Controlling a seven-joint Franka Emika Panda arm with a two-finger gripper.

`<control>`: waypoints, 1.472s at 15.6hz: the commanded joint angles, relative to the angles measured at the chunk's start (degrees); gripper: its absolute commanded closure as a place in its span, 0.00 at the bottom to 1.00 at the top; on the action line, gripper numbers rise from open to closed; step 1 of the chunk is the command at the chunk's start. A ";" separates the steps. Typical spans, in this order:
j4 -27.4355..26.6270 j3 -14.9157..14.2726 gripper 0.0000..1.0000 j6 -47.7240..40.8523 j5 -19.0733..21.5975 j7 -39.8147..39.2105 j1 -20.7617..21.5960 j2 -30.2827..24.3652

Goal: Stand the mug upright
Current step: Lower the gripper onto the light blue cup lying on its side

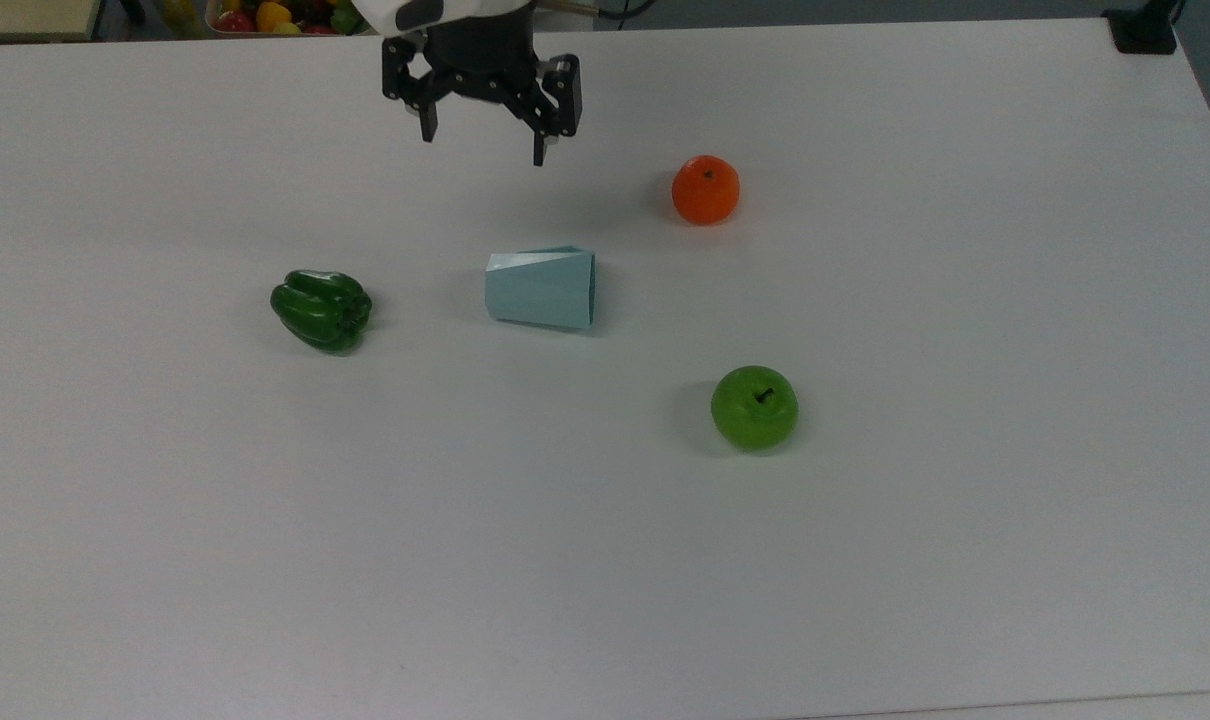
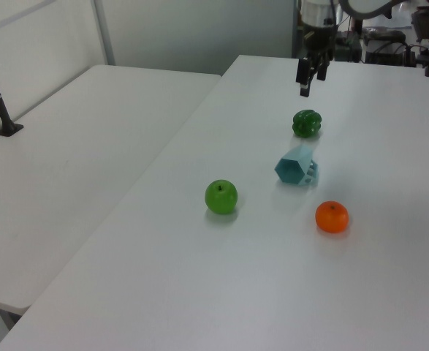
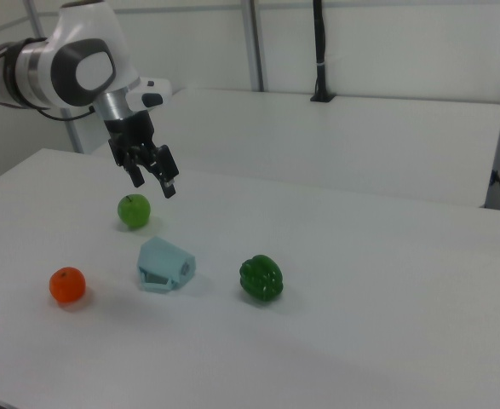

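**Mug on its side, gripper open and empty above the table**

A wide white table is seen carrying every object. A second white table is set beside it on the left view's left. The white arm is seen entering from the right view's upper left. The black gripper is held above the table, well apart from all objects; its two fingers are spread wide and nothing is gripped between them.

The mug is laid on its side near the table's middle, pale blue and faceted. In the top view its wider end is turned to the top view's right and the narrower base to the top view's left. Its handle is seen in the left view, pointing to the left view's right.

A green bell pepper is placed to the top view's left of the mug, apart from it. A green apple is set to the top view's lower right of the mug. An orange is set to its upper right. None of the three is touching the mug.
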 commanded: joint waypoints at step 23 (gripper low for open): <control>-0.15 0.81 0.08 5.79 -26.18 19.71 13.28 16.76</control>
